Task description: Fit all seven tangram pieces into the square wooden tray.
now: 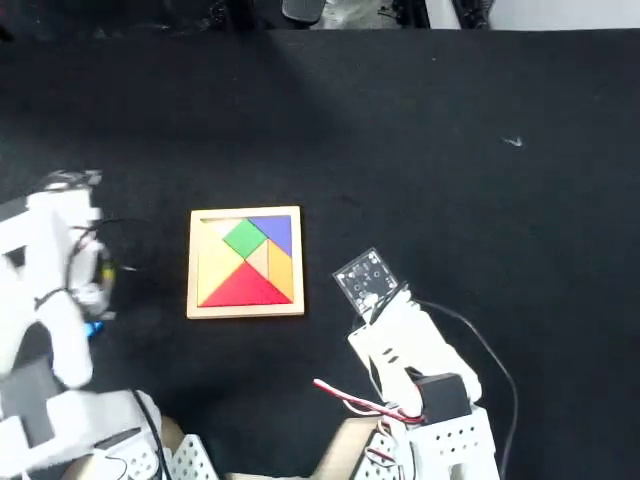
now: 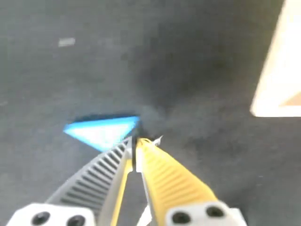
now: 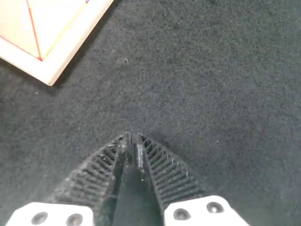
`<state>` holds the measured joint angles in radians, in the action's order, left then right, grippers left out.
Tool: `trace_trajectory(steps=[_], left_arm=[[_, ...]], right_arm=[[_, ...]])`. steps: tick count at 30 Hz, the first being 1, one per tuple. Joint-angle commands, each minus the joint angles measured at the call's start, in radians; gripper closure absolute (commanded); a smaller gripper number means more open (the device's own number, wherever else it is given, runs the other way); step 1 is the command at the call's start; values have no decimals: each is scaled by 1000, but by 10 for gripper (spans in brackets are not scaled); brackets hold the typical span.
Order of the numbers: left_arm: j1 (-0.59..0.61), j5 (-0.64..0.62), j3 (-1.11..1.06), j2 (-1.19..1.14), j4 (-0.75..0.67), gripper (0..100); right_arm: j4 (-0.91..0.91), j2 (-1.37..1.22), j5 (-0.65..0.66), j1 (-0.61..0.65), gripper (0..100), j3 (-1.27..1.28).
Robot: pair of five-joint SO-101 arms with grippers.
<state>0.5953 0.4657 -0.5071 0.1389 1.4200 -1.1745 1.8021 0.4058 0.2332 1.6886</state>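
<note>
Your left gripper has its jaws pressed together, the tips down on the black table right at a corner of the blue triangle, which lies flat outside the square wooden tray. Your right gripper is likewise closed on nothing, low over the cloth near a tray corner. In the tray you see coloured pieces, the red triangle among them.

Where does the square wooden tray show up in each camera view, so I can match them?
High view: wooden tray mid-table, between the two arms.
Left wrist view: its pale corner ahead of the left end effector, cut by the frame edge.
Right wrist view: its corner ahead of the right end effector.
Shared landmark: the black mat under everything.
</note>
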Motion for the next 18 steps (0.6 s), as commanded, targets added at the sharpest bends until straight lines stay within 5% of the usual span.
trace_trajectory(steps=[1, 7, 18], left_arm=[[142, 121, -71, 141, -15, 945], [278, 153, -325, 195, -307, 888], [240, 100, -278, 78, -330, 888]], right_arm=[[-6, 93, 8, -11, 980, -4], [-6, 93, 8, -11, 980, -4], [-15, 93, 8, -11, 980, -4]])
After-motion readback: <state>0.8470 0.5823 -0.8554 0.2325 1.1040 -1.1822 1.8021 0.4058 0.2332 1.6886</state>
